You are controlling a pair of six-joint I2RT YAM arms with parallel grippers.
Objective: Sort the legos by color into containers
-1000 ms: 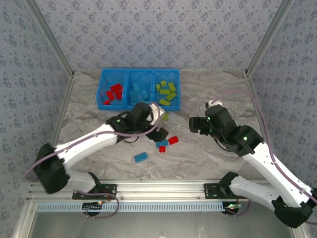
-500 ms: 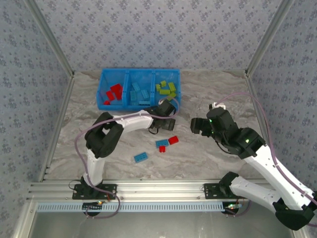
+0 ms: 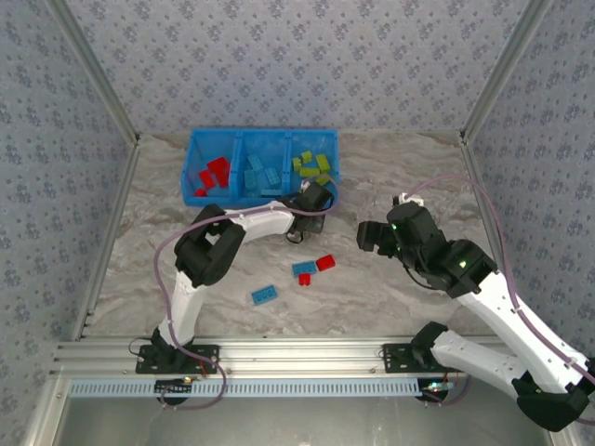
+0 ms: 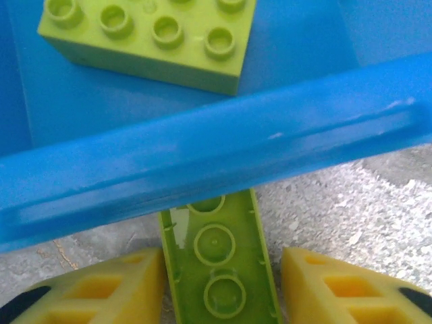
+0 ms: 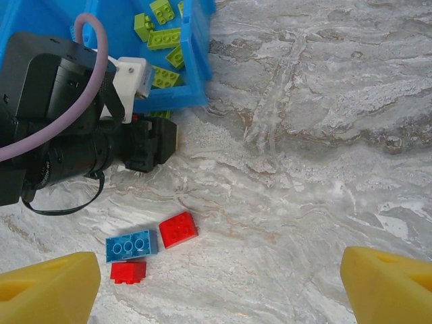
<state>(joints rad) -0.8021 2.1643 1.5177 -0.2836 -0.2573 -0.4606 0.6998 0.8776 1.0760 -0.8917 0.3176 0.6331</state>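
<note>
— How much open room do you have on the table?

— Plenty on the right half. The marbled top lies bare from the bin tray across to the right-hand rail. The tray sits far and left of centre. Its three compartments hold red, light-blue and yellow-green legos, left to right.

— Where's your left gripper?

— Up against the tray's near wall, at the right-hand compartment. From the wrist, the blue rim runs straight across above my fingers. They are half open, closing on a yellow-green brick, whose far end is hidden by that rim, so it's tight there. A second yellow-green brick lies inside, just past the wall.

— And the right gripper?

— Spread wide with nothing in it, hovering right of the loose bricks, with open marble on every side.

— Which bricks are loose?

— A red brick is just beside a light-blue brick, with a small red brick touching its near edge. Another light-blue one lies apart, nearer and further left.
</note>
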